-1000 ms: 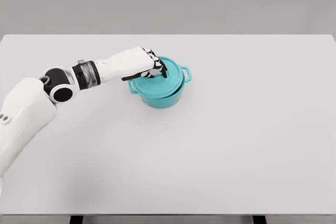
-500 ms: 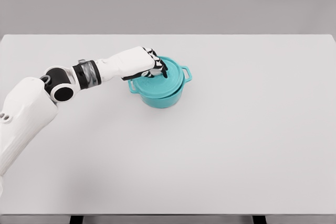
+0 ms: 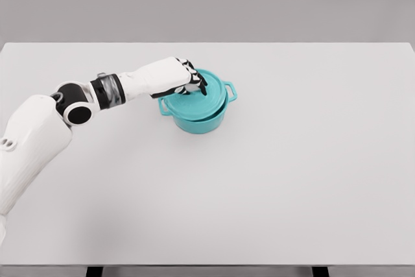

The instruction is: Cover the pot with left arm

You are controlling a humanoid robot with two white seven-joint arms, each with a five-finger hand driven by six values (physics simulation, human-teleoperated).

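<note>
left hand (image 3: 185, 82) curled over the lid's (image 3: 198, 100) top, seemingly gripping its knob (hidden under fingers) | teal pot (image 3: 200, 120) left of bench (image 3: 311, 160) centre, lid resting askew on it | risk: lifting away unreleased drags lid further askew | pot handles' axis runs lower-left to upper-right

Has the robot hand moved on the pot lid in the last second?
Barely. The left robot hand stays curled on the teal lid, in the same spot against the pot; only the elbow has drifted slightly up.
</note>
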